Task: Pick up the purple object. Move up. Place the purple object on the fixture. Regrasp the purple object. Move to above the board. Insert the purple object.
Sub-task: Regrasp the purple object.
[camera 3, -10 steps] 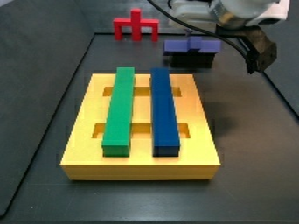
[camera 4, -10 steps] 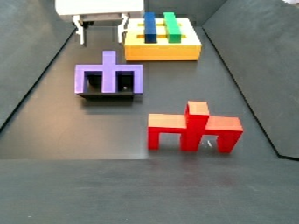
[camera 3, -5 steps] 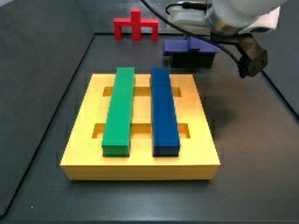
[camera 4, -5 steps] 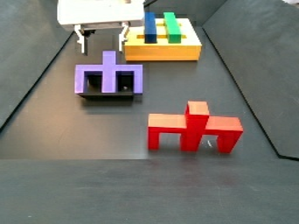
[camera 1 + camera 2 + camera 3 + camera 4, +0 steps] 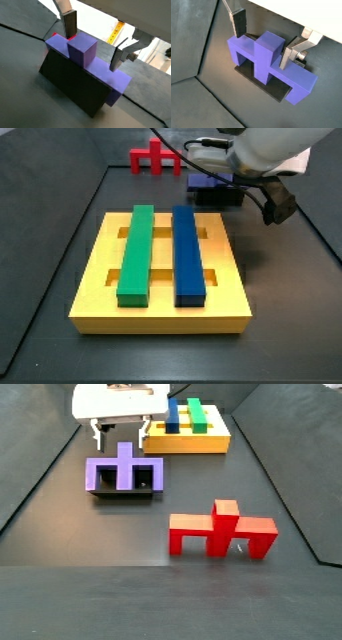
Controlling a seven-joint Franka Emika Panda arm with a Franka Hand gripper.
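- Closest to the wrist cameras is the gripper. Its jaws are wide apart, with one finger on each side of the tall middle post of the purple object. Neither finger looks to be touching the post. The gripper holds nothing.
- The fingers stand like this, one on each side, most likely so they can close on the post and take hold of the piece again in a new way. That looks like the regrasp step of the task.
- In both wrist views the purple object sits on the fixture, a small black block under it. The post points up and the wide flat part lies across the top of the block. The fixture keeps the piece steady and lifted off the counter, which should make it easy to grab.
- In a side view the red piece stands alone on the dark counter, well apart from the purple object. It is not part of this job.
- Farther off is the board, a big yellow slab with a long green bar and a long blue bar lying side by side on it. The purple piece should end up there, so lifting, moving over and pushing in are not yet done.
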